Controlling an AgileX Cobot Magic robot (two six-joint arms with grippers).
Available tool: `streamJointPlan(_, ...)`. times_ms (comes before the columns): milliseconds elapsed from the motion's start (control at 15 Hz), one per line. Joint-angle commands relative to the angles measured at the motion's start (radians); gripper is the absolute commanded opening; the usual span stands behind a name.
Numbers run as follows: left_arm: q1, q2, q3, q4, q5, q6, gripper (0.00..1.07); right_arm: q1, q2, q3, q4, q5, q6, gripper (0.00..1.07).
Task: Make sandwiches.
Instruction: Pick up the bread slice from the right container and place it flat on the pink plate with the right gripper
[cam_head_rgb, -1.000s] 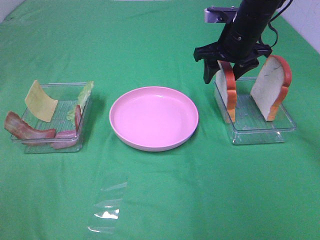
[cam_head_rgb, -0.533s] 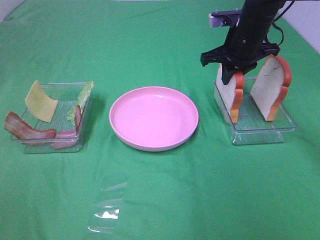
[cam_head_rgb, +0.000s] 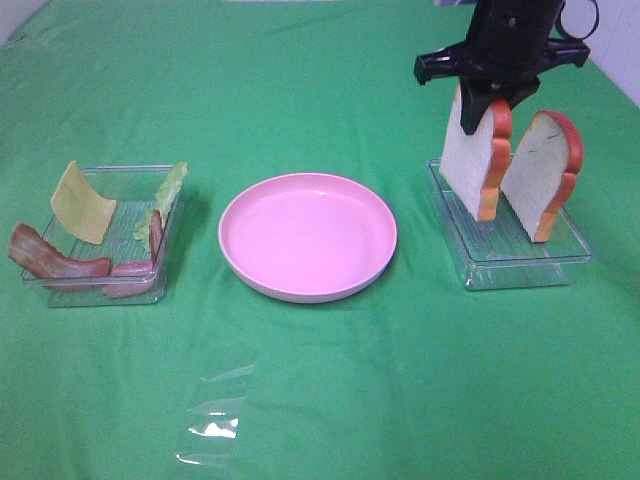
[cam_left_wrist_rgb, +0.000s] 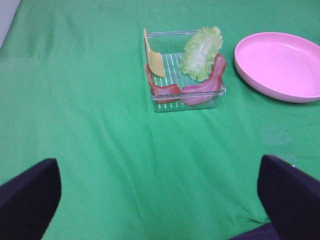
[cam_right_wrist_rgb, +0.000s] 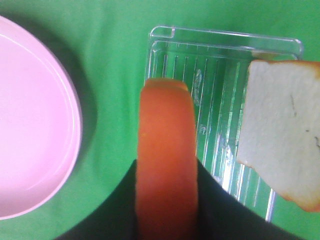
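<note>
Jaws of the right gripper are pinched on the top crust of a bread slice, which hangs upright just above its clear tray, beside the second slice leaning there. That edge grip likely suits laying it flat on the pink plate. Left gripper gapes wide, holding nothing, facing the other tray of cheese, lettuce and bacon. Nothing seems to block the way to the plate.

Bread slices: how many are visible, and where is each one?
2. The first slice is held at its top by the right gripper over the clear tray. The second slice stands tilted inside that tray. No further slice shows.
</note>
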Motion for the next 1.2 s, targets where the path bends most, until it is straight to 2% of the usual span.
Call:
streamJointPlan(67, 0.001, -0.015, 0.004, -0.008, -0.005, -0.002, 0.98, 0.000, -0.056, -0.058, 0.052, 0.061, -0.003, 0.13)
streamJointPlan(133, 0.001, -0.015, 0.004, -0.008, -0.005, -0.002, 0.98, 0.000, -0.098, -0.072, 0.149, 0.066, -0.019, 0.14)
streamJointPlan(200, 0.001, -0.015, 0.004, -0.008, -0.005, -0.002, 0.98, 0.000, -0.104, -0.072, 0.177, 0.068, -0.031, 0.14)
streamJointPlan(400, 0.001, -0.015, 0.004, -0.008, -0.005, -0.002, 0.98, 0.012, -0.104, -0.070, 0.369, 0.081, -0.091, 0.14)
streamJointPlan(467, 0.001, -0.015, 0.004, -0.008, -0.005, -0.002, 0.98, 0.020, -0.101, -0.070, 0.380, 0.075, -0.096, 0.14)
streamJointPlan(667, 0.001, -0.015, 0.004, -0.008, -0.005, -0.001, 0.98, 0.149, -0.054, -0.070, 0.381, -0.013, -0.112, 0.14)
streamJointPlan(867, 0.001, -0.015, 0.004, -0.008, -0.005, -0.001, 0.98, 0.226, -0.006, -0.070, 0.380, -0.096, -0.112, 0.14)
streamJointPlan(1200, 0.001, -0.015, 0.004, -0.008, -0.005, -0.002, 0.98, 0.291, 0.100, -0.070, 0.386, -0.216, -0.134, 0.14)
